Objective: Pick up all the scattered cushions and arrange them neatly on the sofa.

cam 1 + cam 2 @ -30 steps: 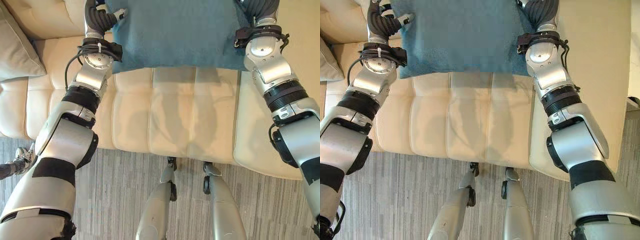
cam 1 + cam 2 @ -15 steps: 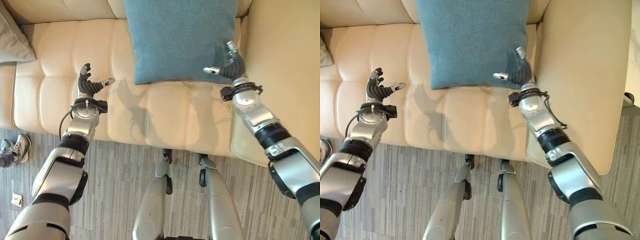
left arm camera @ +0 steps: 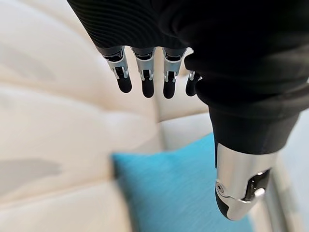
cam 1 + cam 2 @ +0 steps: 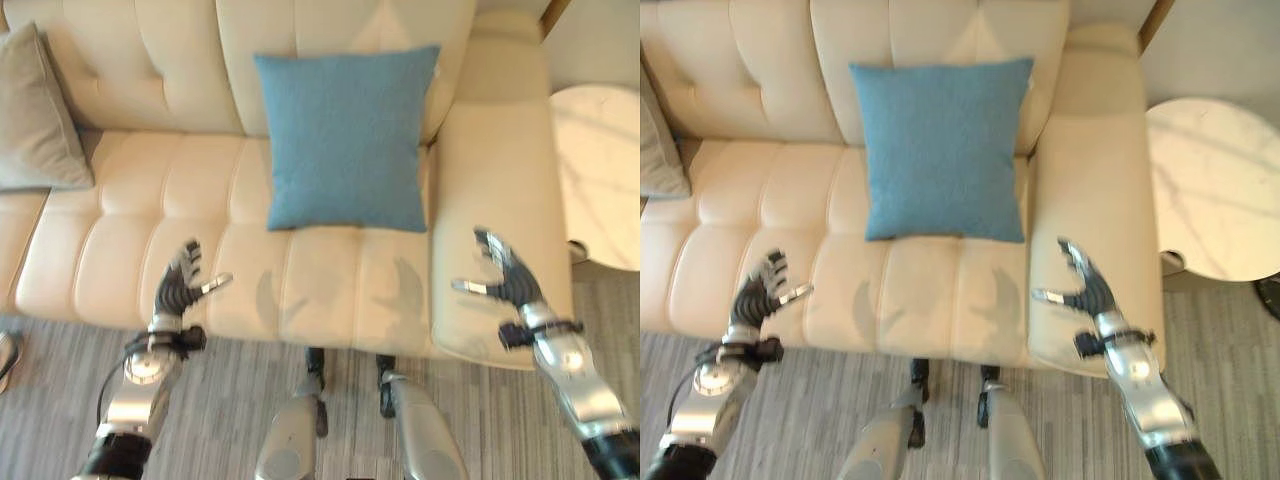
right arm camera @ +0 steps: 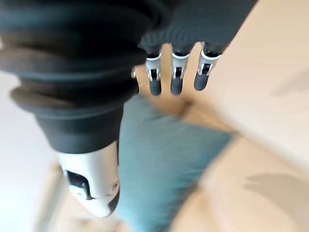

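From the left eye view, I see the blue cushion (image 4: 347, 139) propped upright against the cream sofa (image 4: 120, 210) backrest, a grey cushion (image 4: 40, 115) at the far left. In the right eye view, my left hand (image 4: 758, 292) and right hand (image 4: 1083, 288) hover spread, empty. Both wrist views show straight fingers.

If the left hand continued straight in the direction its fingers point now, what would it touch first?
Probably the cream sofa seat or backrest. The left hand is open, and the blue cushion lies to its right; depth is uncertain.
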Available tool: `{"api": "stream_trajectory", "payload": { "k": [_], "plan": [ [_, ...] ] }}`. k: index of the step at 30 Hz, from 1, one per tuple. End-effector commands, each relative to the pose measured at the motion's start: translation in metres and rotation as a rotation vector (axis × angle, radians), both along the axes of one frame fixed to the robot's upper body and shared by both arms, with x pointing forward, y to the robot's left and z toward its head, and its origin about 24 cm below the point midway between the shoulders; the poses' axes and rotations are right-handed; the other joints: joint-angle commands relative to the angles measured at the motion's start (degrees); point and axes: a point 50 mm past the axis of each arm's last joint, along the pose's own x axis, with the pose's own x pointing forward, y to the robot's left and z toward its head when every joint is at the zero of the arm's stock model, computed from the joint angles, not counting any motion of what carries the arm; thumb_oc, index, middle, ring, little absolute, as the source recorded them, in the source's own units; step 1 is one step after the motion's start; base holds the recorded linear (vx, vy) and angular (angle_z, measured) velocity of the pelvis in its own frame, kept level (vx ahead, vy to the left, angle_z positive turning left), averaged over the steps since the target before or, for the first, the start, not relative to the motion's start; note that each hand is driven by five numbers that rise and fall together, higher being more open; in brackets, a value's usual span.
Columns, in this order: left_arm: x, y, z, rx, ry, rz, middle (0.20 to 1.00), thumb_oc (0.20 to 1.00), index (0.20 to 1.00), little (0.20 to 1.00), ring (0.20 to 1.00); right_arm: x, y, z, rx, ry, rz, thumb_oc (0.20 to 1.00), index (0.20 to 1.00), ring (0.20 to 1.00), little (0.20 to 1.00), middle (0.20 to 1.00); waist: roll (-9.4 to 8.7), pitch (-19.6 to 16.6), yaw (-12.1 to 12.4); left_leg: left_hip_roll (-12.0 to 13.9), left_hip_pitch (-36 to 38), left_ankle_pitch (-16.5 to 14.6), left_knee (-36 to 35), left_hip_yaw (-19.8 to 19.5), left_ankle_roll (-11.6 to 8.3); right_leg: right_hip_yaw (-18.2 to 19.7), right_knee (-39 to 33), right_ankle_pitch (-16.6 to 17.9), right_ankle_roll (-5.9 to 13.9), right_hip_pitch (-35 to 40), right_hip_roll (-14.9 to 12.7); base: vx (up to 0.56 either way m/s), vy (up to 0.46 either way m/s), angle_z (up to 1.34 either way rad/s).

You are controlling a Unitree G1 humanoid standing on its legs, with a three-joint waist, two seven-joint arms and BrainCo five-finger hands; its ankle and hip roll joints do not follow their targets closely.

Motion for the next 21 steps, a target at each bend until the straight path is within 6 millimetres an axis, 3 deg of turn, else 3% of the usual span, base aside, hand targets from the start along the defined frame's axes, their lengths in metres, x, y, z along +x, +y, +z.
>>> {"api": "stream_trajectory", "payload": {
  "k": [1, 5, 7, 9, 11, 13, 14, 17, 20, 21],
  "plan": [
    [-0.026, 0.012, -0.032, 0.069, 0.168, 0.026, 1.000, 1.000, 1.000, 1.000, 1.000, -0.017, -0.001, -0.040, 0.063, 0.166, -0.027, 1.000, 1.000, 1.000, 1.000, 1.000, -1.53, -6.6, -1.4, -4.6, 5.1, -9.0, 1.8, 2.3, 0.84, 1.9, -14.4, 6.4, 7.12, 6.9, -0.1, -0.03, 0.091, -0.32],
    [-0.066, 0.006, -0.080, -0.004, 0.390, 0.087, 1.000, 1.000, 1.000, 1.000, 1.000, -0.042, -0.003, -0.084, 0.105, 0.349, -0.138, 1.000, 1.000, 1.000, 1.000, 1.000, -1.34, -8.1, -2.2, -5.0, 7.8, -7.6, -2.0, 3.6, 1.64, 3.4, -12.8, 8.7, 8.60, 5.8, 0.6, -0.13, 0.078, -0.70],
    [-0.067, 0.007, -0.086, 0.014, 0.426, 0.101, 1.000, 1.000, 1.000, 1.000, 1.000, -0.042, 0.000, -0.093, 0.110, 0.384, -0.161, 1.000, 1.000, 1.000, 1.000, 1.000, -0.63, -6.4, -2.0, -3.6, 8.0, -6.1, -2.5, 4.4, 1.57, 1.9, -5.3, 6.9, 9.07, 4.6, 1.2, -0.32, 0.015, -0.60],
    [-0.065, 0.009, -0.085, 0.046, 0.432, 0.088, 1.000, 1.000, 1.000, 1.000, 1.000, -0.045, 0.003, -0.099, 0.114, 0.404, -0.164, 1.000, 1.000, 1.000, 1.000, 1.000, 0.49, -5.7, -1.6, -1.7, 7.0, -4.2, -2.2, 4.6, 1.52, 0.0, 2.9, 2.4, 7.53, 4.8, 0.8, -0.35, -0.035, -0.29],
    [-0.065, 0.014, -0.083, 0.068, 0.441, 0.087, 1.000, 1.000, 1.000, 1.000, 1.000, -0.053, -0.002, -0.104, 0.107, 0.434, -0.196, 1.000, 1.000, 1.000, 1.000, 1.000, 0.97, -6.5, -1.0, -0.7, 5.7, -2.8, -2.6, 4.0, 1.22, 0.3, 10.8, 0.0, 6.21, 7.2, -0.1, -0.28, -0.091, 0.00],
    [-0.066, 0.017, -0.084, 0.077, 0.452, 0.094, 1.000, 1.000, 1.000, 1.000, 1.000, -0.056, -0.005, -0.107, 0.100, 0.450, -0.216, 1.000, 1.000, 1.000, 1.000, 1.000, 0.72, -7.4, -0.3, -0.4, 4.7, -2.0, -2.5, 3.6, 0.97, 1.0, 13.4, 0.3, 5.86, 10.0, -1.1, -0.26, -0.178, 0.15],
    [-0.071, 0.020, -0.086, 0.092, 0.470, 0.116, 1.000, 1.000, 1.000, 1.000, 1.000, -0.059, -0.010, -0.107, 0.091, 0.451, -0.240, 1.000, 1.000, 1.000, 1.000, 1.000, 0.18, -7.7, 0.3, -0.1, 3.8, -1.1, -2.5, 3.3, 0.32, 1.8, 11.3, 0.2, 5.99, 12.8, -1.5, -0.31, -0.255, 0.12],
    [-0.065, 0.018, -0.085, 0.091, 0.455, 0.112, 1.000, 1.000, 1.000, 1.000, 1.000, -0.054, -0.012, -0.104, 0.085, 0.438, -0.242, 1.000, 1.000, 1.000, 1.000, 1.000, -0.69, -8.6, 1.6, 0.6, -0.9, 1.8, -1.9, 2.8, -1.25, 2.4, -2.2, -6.4, 4.16, 18.3, 0.9, -0.24, -0.238, 0.03],
    [-0.061, 0.012, -0.087, 0.075, 0.448, 0.119, 1.000, 1.000, 1.000, 1.000, 1.000, -0.051, -0.020, -0.101, 0.055, 0.432, -0.264, 1.000, 1.000, 1.000, 1.000, 1.000, -0.06, -7.9, 1.5, 2.2, -4.4, 5.0, -1.4, 3.5, -4.12, 1.6, -8.3, -6.5, 2.74, 18.3, 2.5, -0.25, -0.191, -0.10],
    [-0.061, 0.012, -0.087, 0.075, 0.448, 0.119, 1.000, 1.000, 1.000, 1.000, 1.000, -0.051, -0.020, -0.101, 0.055, 0.432, -0.264, 1.000, 1.000, 1.000, 1.000, 1.000, 0.01, -7.9, 1.4, 2.2, -4.5, 5.0, -1.4, 3.4, -4.14, 1.5, -8.4, -6.4, 2.72, 18.2, 2.6, -0.35, -0.095, 0.13]
  ]
}}
